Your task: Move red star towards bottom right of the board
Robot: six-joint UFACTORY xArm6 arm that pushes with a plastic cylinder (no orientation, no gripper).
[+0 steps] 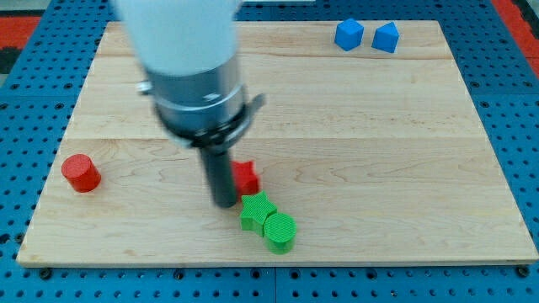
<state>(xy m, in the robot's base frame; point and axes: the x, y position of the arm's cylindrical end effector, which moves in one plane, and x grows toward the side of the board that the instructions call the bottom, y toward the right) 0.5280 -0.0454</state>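
Note:
The red star (pixel 246 176) lies on the wooden board (pixel 379 151), left of centre and near the view's bottom; the rod hides its left part. My tip (pixel 224 202) rests on the board just left of and slightly below the red star, seemingly touching it. A green star (pixel 255 210) sits directly below the red star, with a green cylinder (pixel 280 231) touching it at lower right.
A red cylinder (pixel 81 172) stands near the board's left edge. A blue cube (pixel 349 34) and a blue triangular block (pixel 386 38) sit side by side at the view's top right. The arm's white and grey body (pixel 189 67) covers the upper left of the board.

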